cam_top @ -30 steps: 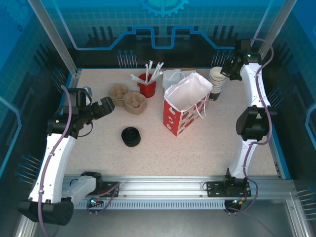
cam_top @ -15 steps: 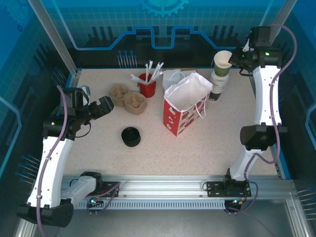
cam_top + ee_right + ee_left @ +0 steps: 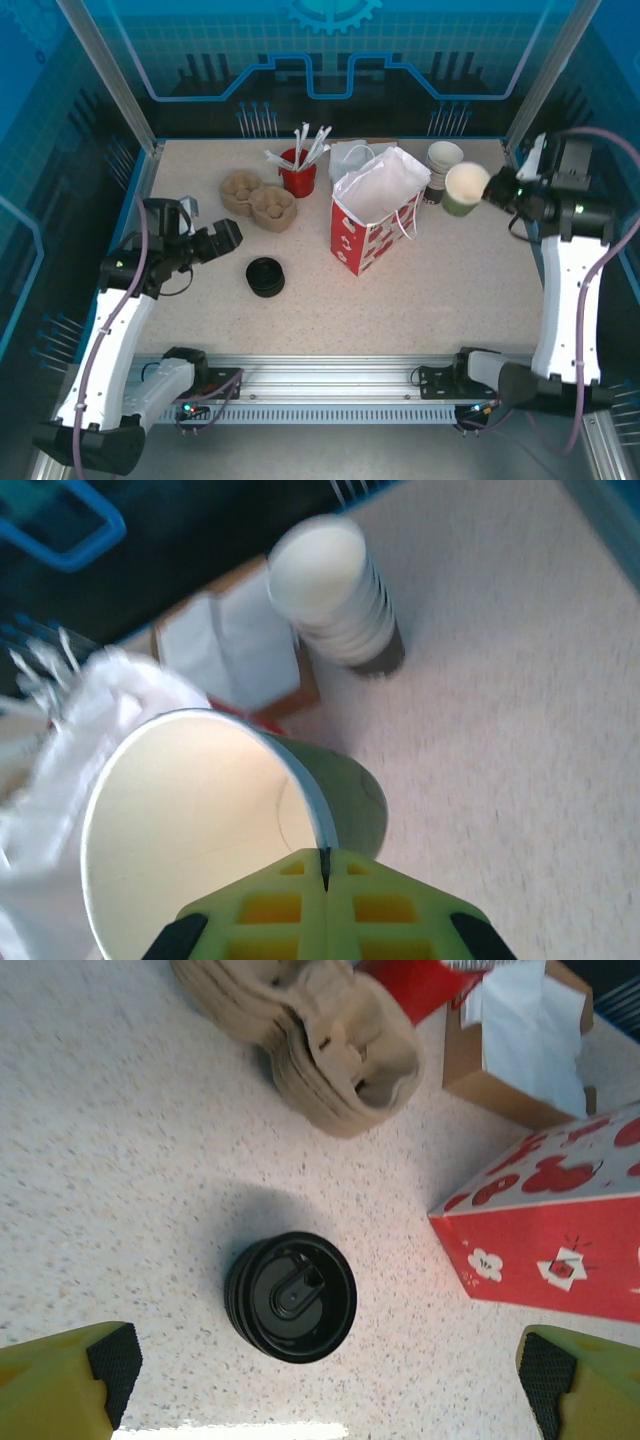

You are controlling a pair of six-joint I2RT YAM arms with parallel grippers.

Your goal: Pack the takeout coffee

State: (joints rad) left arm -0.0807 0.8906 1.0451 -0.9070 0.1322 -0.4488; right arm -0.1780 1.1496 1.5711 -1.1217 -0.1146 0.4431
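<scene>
My right gripper (image 3: 497,190) is shut on the rim of a lidless green paper cup (image 3: 465,189) with a white inside, held tilted in the air to the right of the red-and-white paper bag (image 3: 375,205). In the right wrist view the cup (image 3: 200,830) sits just beyond the closed jaws (image 3: 325,865). A lidded takeout coffee is out of view. My left gripper (image 3: 225,238) is open with nothing in it, left of the stack of black lids (image 3: 265,276). In the left wrist view the lids (image 3: 292,1295) lie between and beyond its fingertips (image 3: 70,1375).
The stack of lidless cups (image 3: 441,165) stands at the back, right of the bag. Cardboard cup carriers (image 3: 258,198), a red cup of straws (image 3: 298,170) and a napkin box (image 3: 350,155) line the back. The bag's mouth is open.
My right gripper lifted one cup off the cup stack and carried it right and nearer. My left gripper shifted slightly nearer, toward the lids.
</scene>
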